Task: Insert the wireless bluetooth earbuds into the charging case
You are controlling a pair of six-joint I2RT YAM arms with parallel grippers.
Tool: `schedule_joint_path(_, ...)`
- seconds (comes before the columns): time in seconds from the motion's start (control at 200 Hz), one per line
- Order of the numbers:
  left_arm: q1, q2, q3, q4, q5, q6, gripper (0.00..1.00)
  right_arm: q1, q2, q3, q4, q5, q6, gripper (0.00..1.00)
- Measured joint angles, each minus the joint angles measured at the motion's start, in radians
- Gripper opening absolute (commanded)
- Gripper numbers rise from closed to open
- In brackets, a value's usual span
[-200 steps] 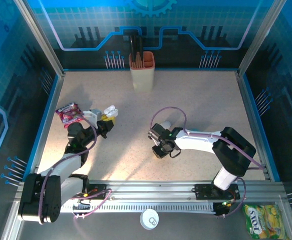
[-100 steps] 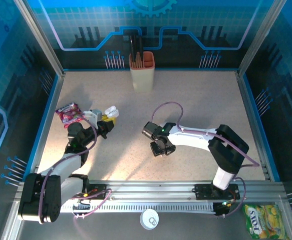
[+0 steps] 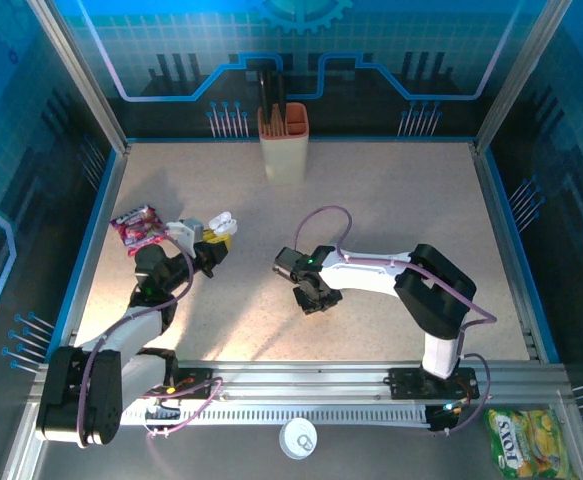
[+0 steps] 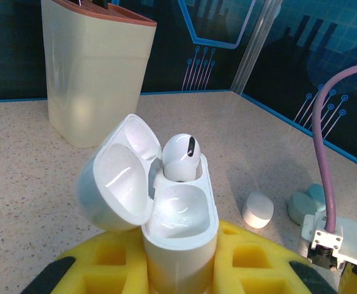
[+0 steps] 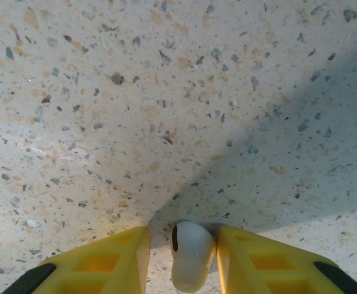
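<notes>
Glossy white earbud (image 5: 190, 256), dark slit, between right gripper's open fingers

Overhead view from behind the arms, two close wrist views, all sharing the speckled table (image 3: 401, 200).

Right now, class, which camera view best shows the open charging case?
The left wrist view: the case sits close up, lid open, one earbud seated inside. From the top it is a tiny white shape at the left arm's tip.
</notes>
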State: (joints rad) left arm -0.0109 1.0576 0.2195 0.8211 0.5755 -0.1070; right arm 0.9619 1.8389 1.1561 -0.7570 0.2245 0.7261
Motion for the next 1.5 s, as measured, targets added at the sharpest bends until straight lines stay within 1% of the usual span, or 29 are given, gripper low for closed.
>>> schedule_joint_path(0.055,0.0,0.0,0.0,0.0,0.003,0.0,0.18,0.0,0.0,0.0,0.0,0.0,0.0,0.32)
schedule_joint_path(0.18,0.0,0.0,0.0,0.0,0.01,-0.001,0.18,0.0,0.0,0.001,0.003,-0.002,0.0,0.25)
schedule_joint_path(0.285,0.0,0.0,0.0,0.0,0.01,-0.001,0.18,0.0,0.001,0.001,0.006,-0.003,0.0,0.23)
schedule_joint_path(0.4,0.0,0.0,0.0,0.0,0.01,-0.003,0.18,0.0,0.001,0.001,0.007,-0.003,0.0,0.23)
schedule_joint_path(0.445,0.0,0.0,0.0,0.0,0.01,-0.004,0.18,0.0,0.001,0.001,0.007,-0.003,0.0,0.25)
schedule_joint_path(0.54,0.0,0.0,0.0,0.0,0.011,-0.008,0.18,0.0,0.001,0.001,0.009,0.0,0.002,0.33)
schedule_joint_path(0.595,0.0,0.0,0.0,0.0,0.014,-0.008,0.18,0.0,0.001,0.001,0.009,0.002,-0.001,0.34)
schedule_joint_path(1.14,0.0,0.013,0.0,0.0,0.025,-0.019,0.18,-0.001,-0.006,0.002,0.016,0.003,0.0,0.33)
schedule_joint_path(1.346,0.0,0.017,0.0,0.0,0.025,-0.023,0.19,-0.001,-0.018,0.004,0.017,0.003,-0.002,0.26)
schedule_joint_path(1.501,0.0,0.017,0.0,0.0,0.025,-0.023,0.19,-0.001,-0.016,0.004,0.017,0.003,-0.004,0.25)
